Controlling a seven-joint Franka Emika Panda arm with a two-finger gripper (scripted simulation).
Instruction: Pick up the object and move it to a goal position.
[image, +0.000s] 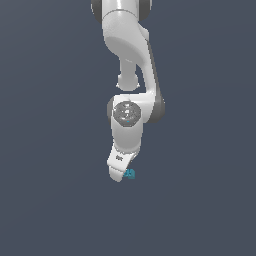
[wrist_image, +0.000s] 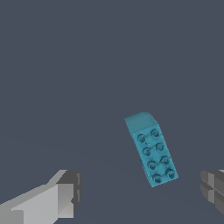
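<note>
The object is a small teal-blue studded block (wrist_image: 151, 151) lying on the dark grey floor. In the wrist view it lies between my two fingers, nearer the one at the picture's edge (wrist_image: 212, 188) than the other finger (wrist_image: 65, 197), and touches neither. My gripper (wrist_image: 140, 194) is open and empty, well above the floor. In the exterior view the white gripper (image: 120, 172) hangs tilted over the block (image: 130, 174), which peeks out at its lower edge on the exterior view's right.
The white arm (image: 127, 60) reaches down from the top of the exterior view. The plain dark grey floor (image: 50, 200) fills everything else; no other object shows.
</note>
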